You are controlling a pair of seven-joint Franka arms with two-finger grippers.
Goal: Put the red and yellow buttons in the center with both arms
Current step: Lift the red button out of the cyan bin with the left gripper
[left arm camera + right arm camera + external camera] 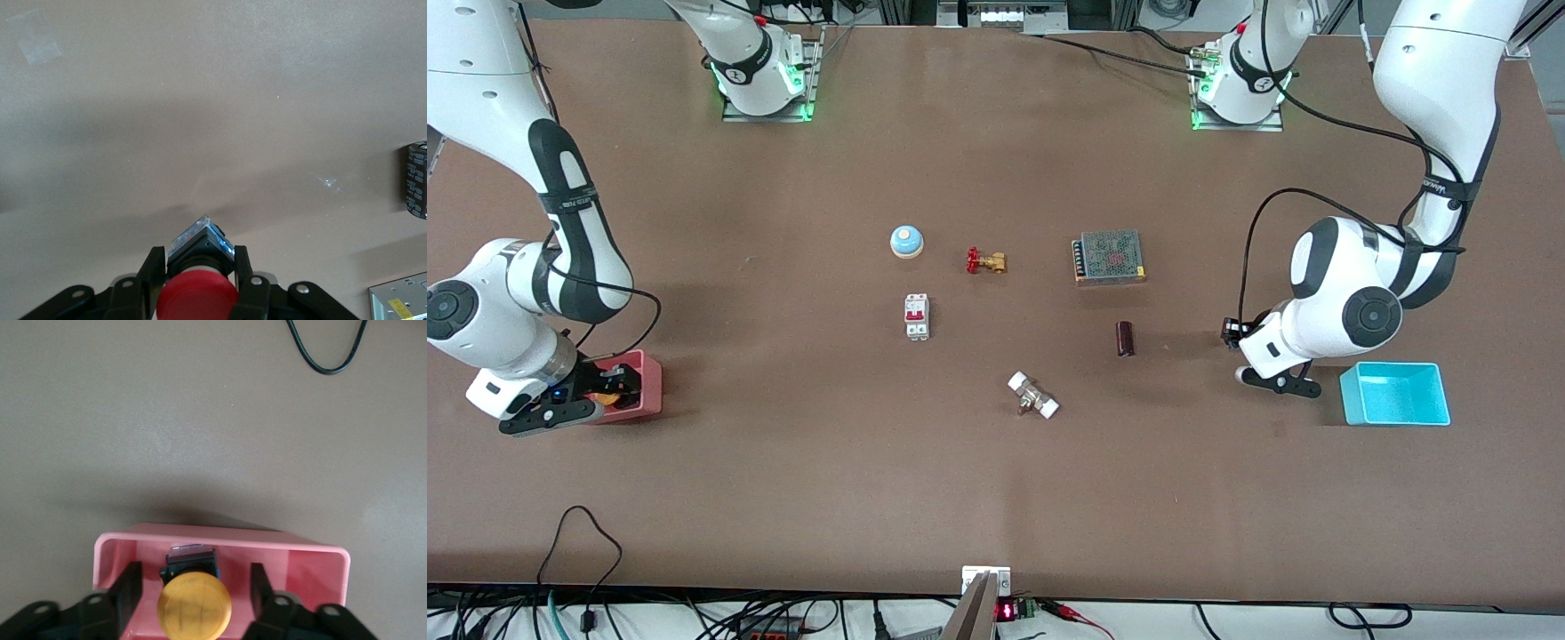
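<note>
Lowest in the front view, near the middle of the frame, a small metal fitting with white end caps (1033, 396) lies on the brown tabletop (783, 498). At about the same height in the frame sit the two trays: the cyan tray (1394, 411) toward the left arm's end and the pink tray (651, 384) toward the right arm's end.

The right gripper (607, 388) hangs over the pink tray with its fingers (129, 588) spread. The yellow button (194, 605) sits inside that tray, between the two fingers, with a gap showing on each side of its cap, so neither finger touches it.

The left gripper (1231, 333) is over bare tabletop between the cyan tray and a dark cylinder (1126, 339). Its fingers (151, 272) are pressed against the dark body of the red button (197, 297), pinching it from both sides, the red cap facing the wrist camera. The button casts a shadow on the table below it. The left wrist view also shows the dark cylinder and a corner of the metal box.

Higher in the front frame a white breaker with a red switch (917, 316) lies near the middle. Above it, across the upper middle, stand a pale-blue dome, a brass valve with a red handle (985, 260) and a mesh-topped metal box (1109, 257).
</note>
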